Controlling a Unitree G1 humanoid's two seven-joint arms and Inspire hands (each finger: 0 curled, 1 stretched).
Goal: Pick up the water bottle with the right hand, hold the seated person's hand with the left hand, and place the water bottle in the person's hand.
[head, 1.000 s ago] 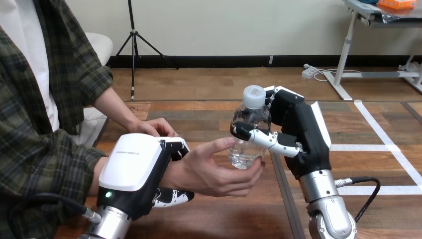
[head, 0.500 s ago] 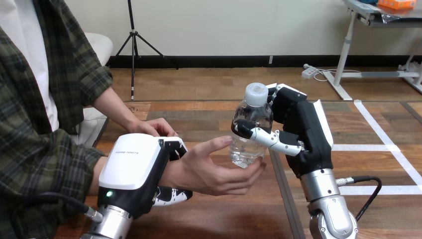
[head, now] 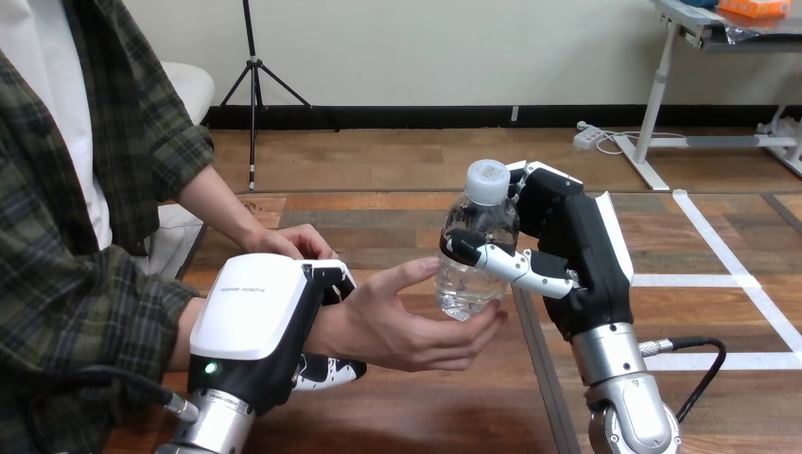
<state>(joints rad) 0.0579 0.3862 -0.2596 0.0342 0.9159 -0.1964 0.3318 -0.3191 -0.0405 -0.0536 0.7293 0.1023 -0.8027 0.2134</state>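
Head view: my right hand (head: 567, 255) grips the water bottle (head: 470, 274) mid-body, likely light, crushable, slick, at three o'clock of the person's hand (head: 397, 326), whose wrist (head: 326, 329) my left hand (head: 251, 322) clasps.

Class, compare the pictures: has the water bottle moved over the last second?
Yes, barely: the water bottle has tipped its cap slightly rightward against the table's far edge, in the right hand over the person's hand.

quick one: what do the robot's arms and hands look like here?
Left hand: black body, big white rounded shell on its back with small grey print, green light near its base. Right hand: black, white shell along its edge, black-and-white jointed fingers. Left forearm and right forearm: silver, rounded.
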